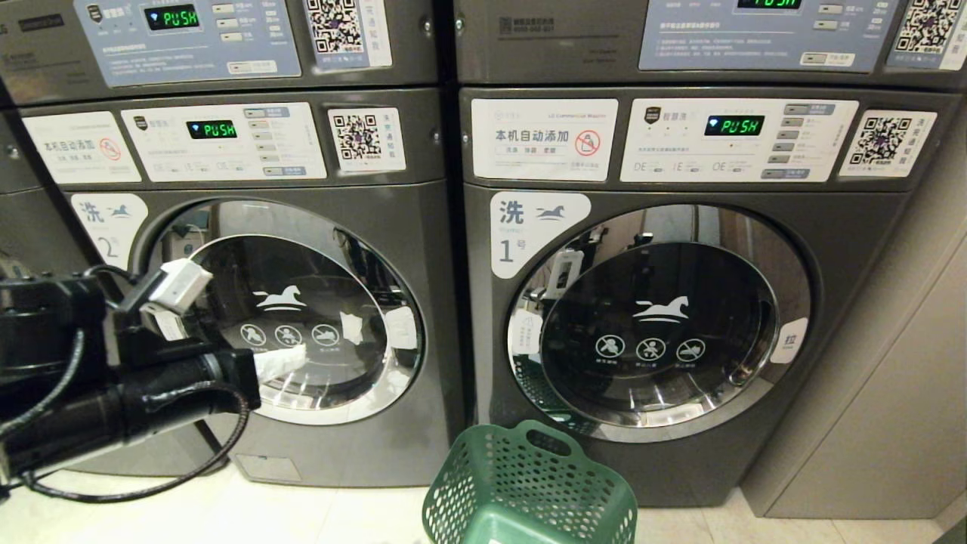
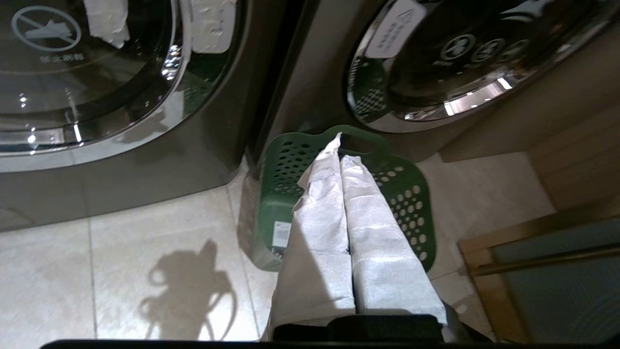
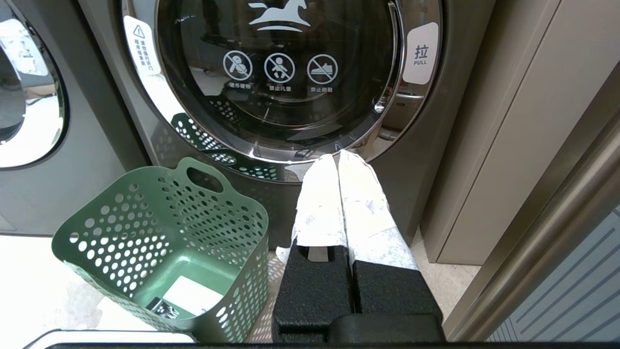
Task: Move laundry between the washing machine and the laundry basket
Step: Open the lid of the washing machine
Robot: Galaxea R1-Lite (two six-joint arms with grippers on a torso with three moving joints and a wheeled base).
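Observation:
Two grey front-loading washing machines stand side by side, number 2 (image 1: pixel 317 302) on the left and number 1 (image 1: pixel 650 332) on the right, both round doors closed. A green perforated laundry basket (image 1: pixel 483 453) sits on the floor in front of machine 1; only a label lies in its bottom (image 3: pixel 189 295). No laundry shows. My left gripper (image 1: pixel 297 355) is raised in front of machine 2's door, its white-wrapped fingers shut and empty; in its wrist view the left gripper (image 2: pixel 341 149) points down toward the basket (image 2: pixel 286 194). My right gripper (image 3: pixel 336 157) is shut and empty, low before machine 1's door rim, beside the basket (image 3: pixel 121 228).
A beige cabinet panel (image 1: pixel 891 378) closes off the right side next to machine 1. A white "PULL" label (image 3: pixel 420 53) marks the right edge of machine 1's door. Pale floor tiles (image 1: pixel 302 514) lie in front of machine 2. Black cables hang from my left arm (image 1: pixel 151 483).

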